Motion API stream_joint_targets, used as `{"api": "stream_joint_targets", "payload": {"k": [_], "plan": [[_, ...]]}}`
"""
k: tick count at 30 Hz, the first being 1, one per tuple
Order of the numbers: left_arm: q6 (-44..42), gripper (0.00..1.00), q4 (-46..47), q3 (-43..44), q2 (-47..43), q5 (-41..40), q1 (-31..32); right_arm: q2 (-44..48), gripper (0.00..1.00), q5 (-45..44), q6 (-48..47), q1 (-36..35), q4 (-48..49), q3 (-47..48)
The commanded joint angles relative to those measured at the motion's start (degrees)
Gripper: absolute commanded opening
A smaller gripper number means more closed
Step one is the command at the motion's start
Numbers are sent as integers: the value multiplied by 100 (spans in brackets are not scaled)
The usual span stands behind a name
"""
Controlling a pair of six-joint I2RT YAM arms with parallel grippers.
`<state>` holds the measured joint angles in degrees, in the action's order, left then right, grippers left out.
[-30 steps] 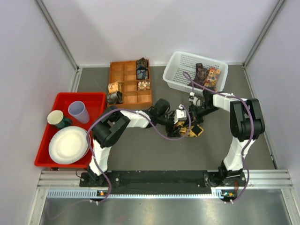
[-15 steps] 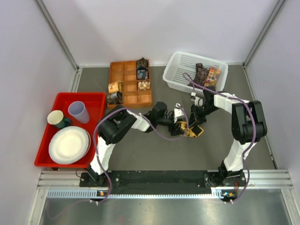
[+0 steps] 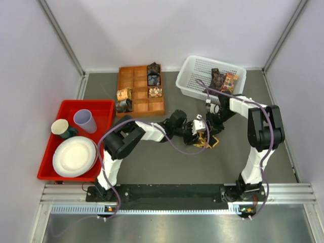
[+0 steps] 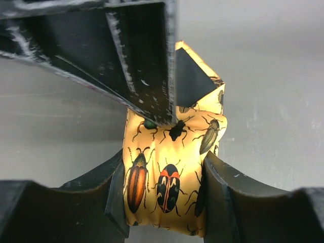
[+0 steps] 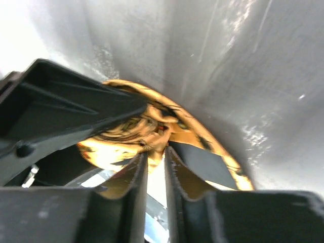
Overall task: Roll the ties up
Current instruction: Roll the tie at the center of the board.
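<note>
A golden-yellow tie [image 4: 169,177] printed with beetles is wound into a roll; it also shows mid-table in the top view [image 3: 206,141]. My left gripper [image 4: 164,190] is shut on the roll, one jaw on each side. My right gripper [image 5: 156,154] comes in from the other side, its fingers [image 4: 147,66] nearly together and pinching fabric at the centre of the roll [image 5: 129,134]. In the top view the left gripper [image 3: 198,131] and right gripper [image 3: 209,128] meet at the roll. The tie's dark-lined pointed end [image 4: 190,76] lies on the table.
An orange-brown compartment tray [image 3: 135,81] at the back holds several rolled ties [image 3: 153,74]. A white mesh basket [image 3: 195,71] at the back right holds loose ties [image 3: 223,80]. A red bin [image 3: 101,106] with a plate and cups stands on the left.
My left gripper has shifted slightly to the right and turned with the roll. My right gripper has stayed at the roll.
</note>
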<state>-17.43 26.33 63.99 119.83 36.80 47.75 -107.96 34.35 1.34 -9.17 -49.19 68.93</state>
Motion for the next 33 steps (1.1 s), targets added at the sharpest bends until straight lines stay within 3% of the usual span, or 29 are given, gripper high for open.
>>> {"api": "stream_joint_targets", "payload": {"k": [1, 6, 12, 19, 23, 26, 27, 30, 33], "plan": [[-875, 37, -2822, -79, -337, -840, 33, -278, 25, -307, -521, 196, -230, 490], [-1201, 34, -3555, -70, -364, -1359, 94, 12, 46, 720, -802, 495, -802, 517], [-1307, 35, -3854, 184, -206, -1710, 279, 214, 51, 1776, -223, 399, -321, -27], [-1421, 42, -4021, 448, -30, -1974, 472, -75, 48, 1567, 366, 3, 418, -81], [-1421, 42, -4074, 492, -21, -2036, 490, -295, 36, 1364, 340, -190, 384, -37], [-1334, 45, -4048, 492, -21, -2019, 490, -366, 19, 1153, 226, -226, 296, -55], [-1307, 46, -4039, 518, -12, -2036, 490, -375, 3, 988, 191, -234, 261, -55], [-991, 57, -4285, 755, 145, -1879, 411, -410, 0, 506, 59, -234, 129, -46], [-622, 68, -3690, 459, -81, -1151, 184, -313, 0, -76, -46, -234, 216, -142]]}}
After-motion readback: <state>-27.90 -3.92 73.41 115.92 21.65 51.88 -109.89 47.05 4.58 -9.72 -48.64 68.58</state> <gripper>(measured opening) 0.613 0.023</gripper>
